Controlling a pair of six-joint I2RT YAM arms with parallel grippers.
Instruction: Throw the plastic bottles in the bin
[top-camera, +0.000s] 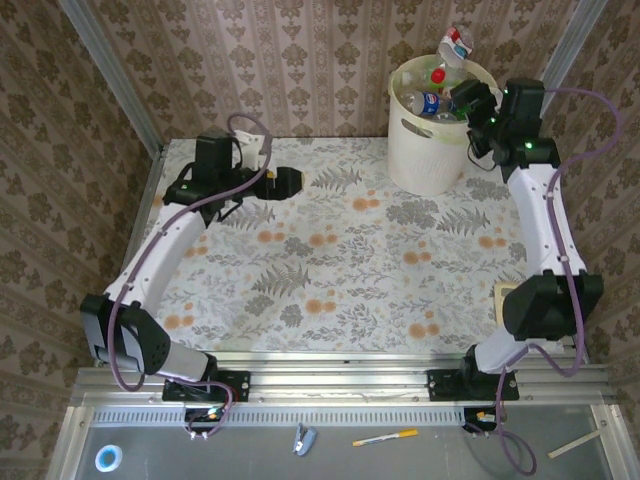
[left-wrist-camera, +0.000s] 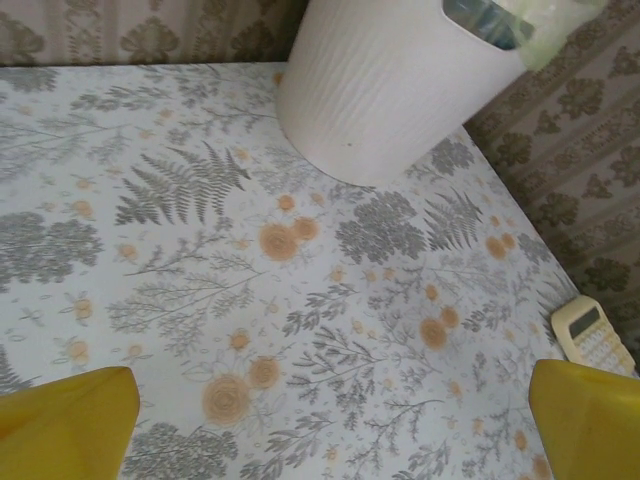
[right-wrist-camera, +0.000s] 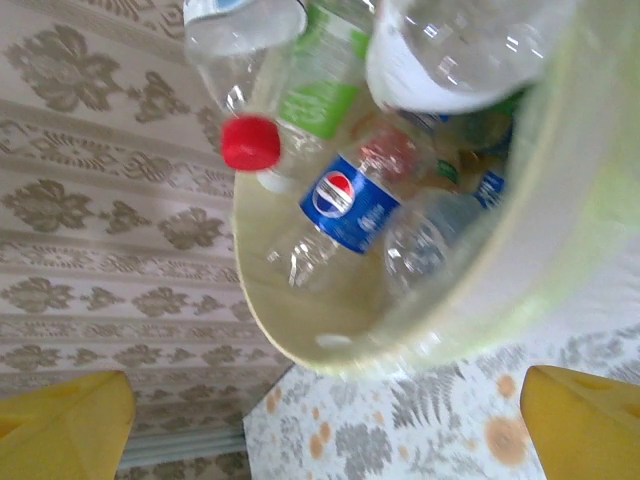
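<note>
Several plastic bottles (right-wrist-camera: 352, 205) lie in the bin (top-camera: 425, 150), directly beneath the right tool (right-wrist-camera: 320, 405), spread empty. Left tool (left-wrist-camera: 330, 405), also spread, hangs well apart.

On my overhead feed the table (top-camera: 330, 260) wears a pale cloth printed with grey ferns and orange flowers. Brown damask wallpaper (top-camera: 300, 60) closes it in at 9, 12 and 3 o'clock, with grey metal posts (top-camera: 110, 75) in the far corners. At 6 o'clock runs an aluminium rail (top-camera: 340, 385), then a grey shelf (top-camera: 250, 450). The light is soft and even.
</note>
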